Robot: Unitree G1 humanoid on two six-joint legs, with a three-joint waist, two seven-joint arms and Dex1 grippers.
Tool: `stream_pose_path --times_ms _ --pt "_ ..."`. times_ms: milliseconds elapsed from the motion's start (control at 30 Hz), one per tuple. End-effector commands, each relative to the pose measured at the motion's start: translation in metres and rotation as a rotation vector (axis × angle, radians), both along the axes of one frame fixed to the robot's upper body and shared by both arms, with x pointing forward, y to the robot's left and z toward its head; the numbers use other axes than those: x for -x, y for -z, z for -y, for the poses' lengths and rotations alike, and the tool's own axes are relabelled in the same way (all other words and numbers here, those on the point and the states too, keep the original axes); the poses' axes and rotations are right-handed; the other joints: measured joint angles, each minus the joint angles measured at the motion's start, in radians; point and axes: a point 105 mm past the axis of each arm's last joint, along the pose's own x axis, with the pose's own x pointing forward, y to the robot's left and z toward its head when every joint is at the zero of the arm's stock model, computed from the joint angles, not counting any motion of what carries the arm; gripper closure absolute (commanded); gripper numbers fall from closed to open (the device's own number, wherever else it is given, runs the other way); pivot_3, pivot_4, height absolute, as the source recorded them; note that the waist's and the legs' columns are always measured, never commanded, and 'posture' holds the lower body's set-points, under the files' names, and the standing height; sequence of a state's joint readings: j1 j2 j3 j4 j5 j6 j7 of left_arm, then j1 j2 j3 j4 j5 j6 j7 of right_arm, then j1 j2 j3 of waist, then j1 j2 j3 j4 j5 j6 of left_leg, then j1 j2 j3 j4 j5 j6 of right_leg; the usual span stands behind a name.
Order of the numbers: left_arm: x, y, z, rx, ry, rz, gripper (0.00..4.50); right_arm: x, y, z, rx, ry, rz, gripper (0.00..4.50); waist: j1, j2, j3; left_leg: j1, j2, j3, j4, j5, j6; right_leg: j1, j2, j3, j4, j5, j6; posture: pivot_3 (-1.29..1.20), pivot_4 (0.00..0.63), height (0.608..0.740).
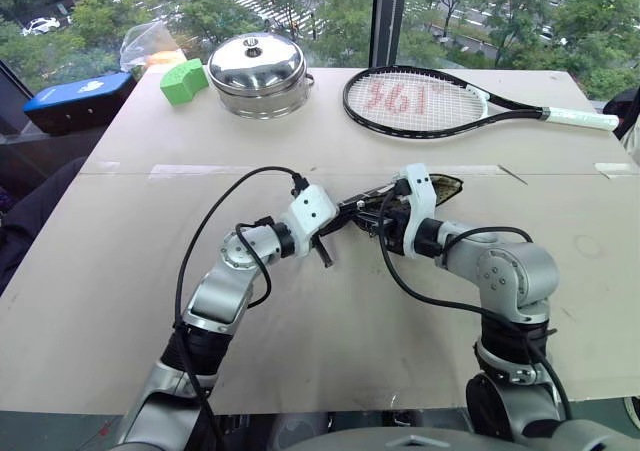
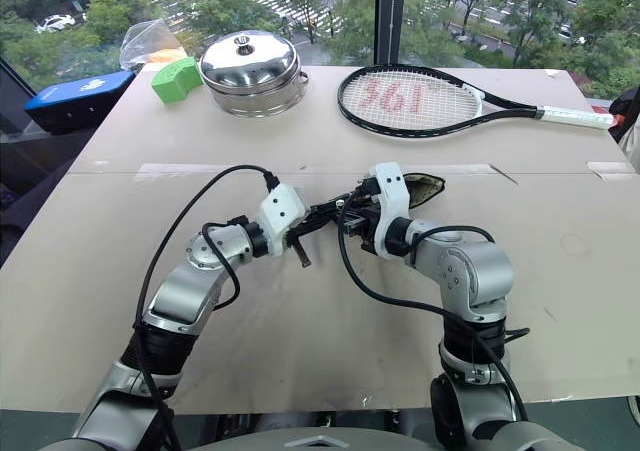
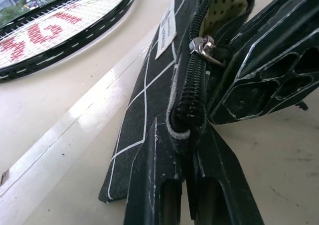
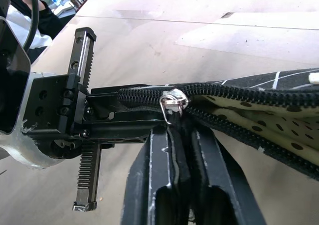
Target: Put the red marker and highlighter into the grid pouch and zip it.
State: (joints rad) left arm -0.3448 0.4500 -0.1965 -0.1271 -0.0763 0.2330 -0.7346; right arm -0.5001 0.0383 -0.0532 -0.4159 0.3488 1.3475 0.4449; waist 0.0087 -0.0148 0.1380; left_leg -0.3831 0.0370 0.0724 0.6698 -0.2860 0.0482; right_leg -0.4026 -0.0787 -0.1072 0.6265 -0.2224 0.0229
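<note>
Grippers meet at the grid pouch (image 3: 149,100) near the middle of the table (image 1: 120,261), zipper part closed.

Left gripper (image 3: 182,185) is clamped tight on the pouch's closed end, lifting it off the table. Right gripper (image 4: 182,150) has its fingers pinched together on the black pull cord just under the silver zipper slider (image 4: 172,101). Beyond the slider, toward the right, the pouch gapes and shows a pale dotted lining (image 4: 269,117). Far across the table lie a tennis racket (image 1: 430,101) on the right, a steel lidded pot (image 1: 258,74) and a green block (image 1: 182,81) to its left.
</note>
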Motion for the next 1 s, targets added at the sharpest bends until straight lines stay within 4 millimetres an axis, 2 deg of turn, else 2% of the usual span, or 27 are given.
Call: stream_pose_path --times_ms 33,100,200,300,367,433,600,667,733,800,833,867,900,1000 --pt "0.006 -0.009 0.002 -0.008 0.030 0.049 4.50 -0.002 -0.014 0.024 0.012 0.067 0.071 4.46 0.001 0.000 0.000 0.000 0.000 0.000 0.000 0.000 0.000 0.000 0.000 0.000 0.000 0.000 0.000 0.00 0.150 0.740" --pt "0.006 -0.007 -0.002 -0.016 0.019 0.049 4.50 -0.007 -0.013 0.053 0.048 0.153 0.065 4.46 0.003 0.000 0.000 0.000 0.000 0.000 0.000 0.000 0.000 0.000 0.000 0.000 0.000 0.000 0.000 0.00 0.150 0.740" --pt "0.004 -0.006 -0.010 -0.028 -0.002 0.049 4.50 -0.015 -0.012 0.111 0.139 0.322 0.057 4.46 0.006 0.000 0.000 -0.001 0.000 0.000 0.000 0.000 0.000 0.000 -0.001 0.000 -0.001 0.000 0.000 0.00 0.150 0.740" --pt "0.002 -0.003 -0.014 -0.038 -0.011 0.051 4.50 -0.013 -0.006 0.178 0.316 0.479 0.035 4.46 0.007 0.000 0.000 -0.001 -0.001 0.001 0.000 -0.001 0.001 0.000 -0.002 0.000 -0.001 0.000 0.000 0.00 0.150 0.740" --pt "0.002 -0.001 -0.013 -0.046 -0.004 0.053 4.50 -0.008 -0.003 0.202 0.397 0.523 0.024 4.46 0.008 0.001 0.000 -0.001 -0.001 0.001 0.000 -0.003 0.004 0.000 -0.002 0.000 -0.002 0.000 0.000 0.00 0.150 0.740" --pt "0.002 0.001 -0.011 -0.059 0.014 0.060 4.50 -0.006 -0.001 0.205 0.397 0.521 0.014 4.46 0.000 0.001 0.000 0.000 0.000 0.001 -0.001 -0.003 0.005 0.000 -0.001 0.000 -0.002 0.000 0.000 0.00 0.150 0.740" --pt "-0.002 0.005 -0.010 -0.136 0.057 0.115 4.50 0.006 0.006 0.184 0.444 0.385 0.073 4.46 -0.004 0.001 0.000 0.003 0.002 0.000 -0.002 -0.003 0.005 0.000 0.004 0.009 -0.001 0.000 0.000 0.00 0.150 0.740" --pt "0.000 0.004 -0.011 -0.138 0.102 0.130 4.50 0.013 0.009 0.183 0.503 0.346 0.128 4.46 0.002 0.001 0.000 0.002 0.002 0.000 -0.002 -0.003 0.005 -0.001 0.004 0.009 -0.001 0.000 0.000 0.00 0.150 0.740" --pt "0.001 0.002 -0.015 -0.107 0.118 0.122 4.50 0.018 0.011 0.185 0.522 0.327 0.158 3.88 0.006 0.001 0.000 0.002 0.002 0.001 -0.002 -0.003 0.005 -0.001 0.004 0.010 -0.002 0.000 0.000 0.00 0.150 0.740" --pt "0.004 0.001 -0.023 -0.091 0.124 0.104 3.84 0.026 0.012 0.189 0.537 0.292 0.188 3.21 0.006 0.001 0.000 0.001 0.001 0.002 -0.001 -0.003 0.005 -0.001 0.002 0.011 -0.003 0.000 0.000 0.00 0.150 0.740" --pt "0.007 -0.001 -0.028 -0.075 0.126 0.088 3.63 0.032 0.011 0.190 0.546 0.259 0.216 2.70 0.006 0.000 0.000 0.001 0.000 0.003 -0.001 -0.003 0.006 -0.001 0.002 0.011 -0.003 0.000 0.000 0.00 0.150 0.740" --pt "0.011 -0.002 -0.035 -0.049 0.121 0.059 3.08 0.040 0.009 0.190 0.540 0.227 0.243 2.18 0.006 0.000 0.000 0.000 0.000 0.002 -0.001 -0.003 0.006 -0.001 0.001 0.011 -0.004 0.000 0.000 0.00 0.150 0.740" --pt "0.016 -0.003 -0.041 -0.023 0.122 0.021 2.76 0.047 0.007 0.191 0.530 0.203 0.261 1.90 0.006 0.000 0.000 0.001 0.000 0.002 -0.001 -0.003 0.006 -0.001 0.001 0.011 -0.004 0.000 0.001 0.00 0.150 0.740" --pt "0.044 0.003 -0.066 0.050 0.132 -0.176 1.53 0.071 0.003 0.202 0.535 0.137 0.323 0.58 0.003 0.000 0.000 0.001 0.001 0.002 -0.002 -0.003 0.005 -0.001 0.001 0.011 -0.003 -0.001 0.002 0.00 0.150 0.740"
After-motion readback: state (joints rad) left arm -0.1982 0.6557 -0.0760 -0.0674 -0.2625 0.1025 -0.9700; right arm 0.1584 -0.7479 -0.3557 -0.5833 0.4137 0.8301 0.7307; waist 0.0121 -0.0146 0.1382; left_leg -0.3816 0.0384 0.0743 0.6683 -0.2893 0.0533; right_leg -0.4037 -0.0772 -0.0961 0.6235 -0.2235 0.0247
